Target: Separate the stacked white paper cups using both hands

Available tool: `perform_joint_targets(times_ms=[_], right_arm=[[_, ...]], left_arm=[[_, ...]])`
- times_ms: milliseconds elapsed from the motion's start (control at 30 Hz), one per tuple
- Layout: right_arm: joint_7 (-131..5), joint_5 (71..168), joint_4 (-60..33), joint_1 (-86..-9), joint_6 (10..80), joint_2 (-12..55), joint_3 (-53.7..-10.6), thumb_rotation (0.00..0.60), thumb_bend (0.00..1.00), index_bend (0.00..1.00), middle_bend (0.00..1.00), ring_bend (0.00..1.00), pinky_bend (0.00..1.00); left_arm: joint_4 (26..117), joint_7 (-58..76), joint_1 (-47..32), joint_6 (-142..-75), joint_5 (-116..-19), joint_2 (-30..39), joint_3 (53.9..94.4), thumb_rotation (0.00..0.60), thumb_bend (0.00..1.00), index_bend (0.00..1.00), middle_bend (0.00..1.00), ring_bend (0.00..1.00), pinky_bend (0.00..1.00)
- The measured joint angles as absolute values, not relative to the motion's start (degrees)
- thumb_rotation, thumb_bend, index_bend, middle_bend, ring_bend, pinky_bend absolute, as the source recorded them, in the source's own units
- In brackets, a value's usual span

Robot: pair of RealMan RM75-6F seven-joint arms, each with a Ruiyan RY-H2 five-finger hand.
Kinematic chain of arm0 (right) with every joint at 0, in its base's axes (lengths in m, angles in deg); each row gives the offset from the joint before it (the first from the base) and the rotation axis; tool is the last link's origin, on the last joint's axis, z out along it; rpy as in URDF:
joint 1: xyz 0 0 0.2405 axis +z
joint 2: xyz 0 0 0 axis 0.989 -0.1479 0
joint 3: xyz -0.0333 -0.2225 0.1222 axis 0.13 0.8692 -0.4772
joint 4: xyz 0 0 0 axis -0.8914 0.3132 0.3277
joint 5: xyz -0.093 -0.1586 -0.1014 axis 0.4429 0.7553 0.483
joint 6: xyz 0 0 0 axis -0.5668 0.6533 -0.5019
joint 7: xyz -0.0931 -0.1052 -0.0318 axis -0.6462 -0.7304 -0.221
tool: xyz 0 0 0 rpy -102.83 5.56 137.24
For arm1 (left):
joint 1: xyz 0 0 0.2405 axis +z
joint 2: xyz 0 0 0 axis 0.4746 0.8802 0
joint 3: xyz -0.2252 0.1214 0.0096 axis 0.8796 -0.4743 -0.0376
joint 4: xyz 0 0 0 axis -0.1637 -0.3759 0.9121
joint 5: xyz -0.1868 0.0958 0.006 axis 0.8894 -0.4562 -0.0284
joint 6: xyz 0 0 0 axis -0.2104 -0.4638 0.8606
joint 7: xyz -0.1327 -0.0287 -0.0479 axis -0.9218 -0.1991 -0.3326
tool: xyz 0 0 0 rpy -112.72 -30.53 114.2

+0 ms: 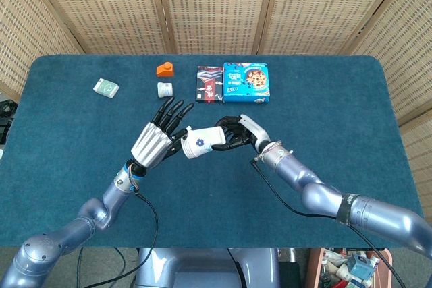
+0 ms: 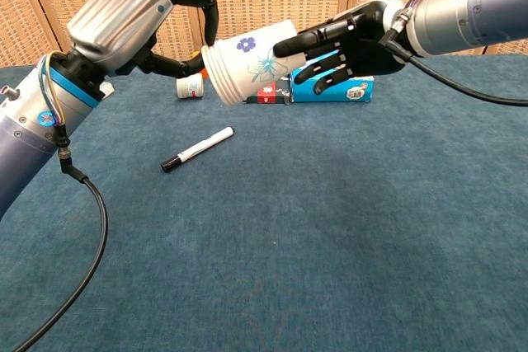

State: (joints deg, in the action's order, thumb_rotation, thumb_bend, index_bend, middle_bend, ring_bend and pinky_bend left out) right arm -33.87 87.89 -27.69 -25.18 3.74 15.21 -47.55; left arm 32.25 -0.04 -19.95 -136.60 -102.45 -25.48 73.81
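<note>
The stacked white paper cups, printed with blue flowers, lie sideways in the air above the table's middle. My right hand grips them around the base end, its dark fingers wrapped over the wall. The open rim points toward my left hand. That hand is at the rim: one finger curls over the rim's top edge and the thumb reaches in below it, while the other fingers stay spread upward. Whether it pinches the rim is unclear.
A black-capped white marker lies on the blue table below the hands. Along the far side stand a blue cookie box, a dark box, a small white jar, an orange block and a green card.
</note>
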Motion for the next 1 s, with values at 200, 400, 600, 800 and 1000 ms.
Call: perform_joint_targets(times_ms=[200, 400, 600, 800, 1000], right_arm=[[-33.41, 88.50, -27.52, -25.80, 3.70, 14.86, -47.67, 0.600, 0.45, 0.55, 0.65, 0.53, 0.65], [-32.30, 89.37, -26.95, -27.24, 3.43, 13.66, -48.74, 0.600, 0.46, 0.55, 0.65, 0.53, 0.65], [-31.54, 91.02, -25.44, -29.27, 2.50, 11.45, -49.57, 0.600, 0.46, 0.55, 0.65, 0.53, 0.65], [-32.28, 93.46, -24.01, -31.20, 2.75, 10.09, -48.65, 0.600, 0.46, 0.55, 0.65, 0.53, 0.65], [-39.12, 100.61, -23.17, -32.70, 8.28, 9.97, -44.75, 0.600, 0.46, 0.55, 0.65, 0.53, 0.65]], left_arm=[[32.39, -0.10, -19.66, -136.89, -102.13, -25.14, 73.57, 0.600, 0.60, 0.72, 0.05, 0.00, 0.00], [33.03, -0.61, -17.90, -138.85, -101.85, -24.07, 73.22, 0.600, 0.60, 0.72, 0.06, 0.00, 0.00], [33.60, -1.71, -15.00, -140.37, -101.26, -21.27, 72.64, 0.600, 0.60, 0.72, 0.06, 0.00, 0.00], [34.54, -2.63, -12.83, -141.44, -101.36, -16.44, 71.64, 0.600, 0.60, 0.72, 0.06, 0.00, 0.00], [40.09, -1.22, -11.63, -136.60, -102.49, -5.83, 68.28, 0.600, 0.60, 0.72, 0.06, 0.00, 0.00]])
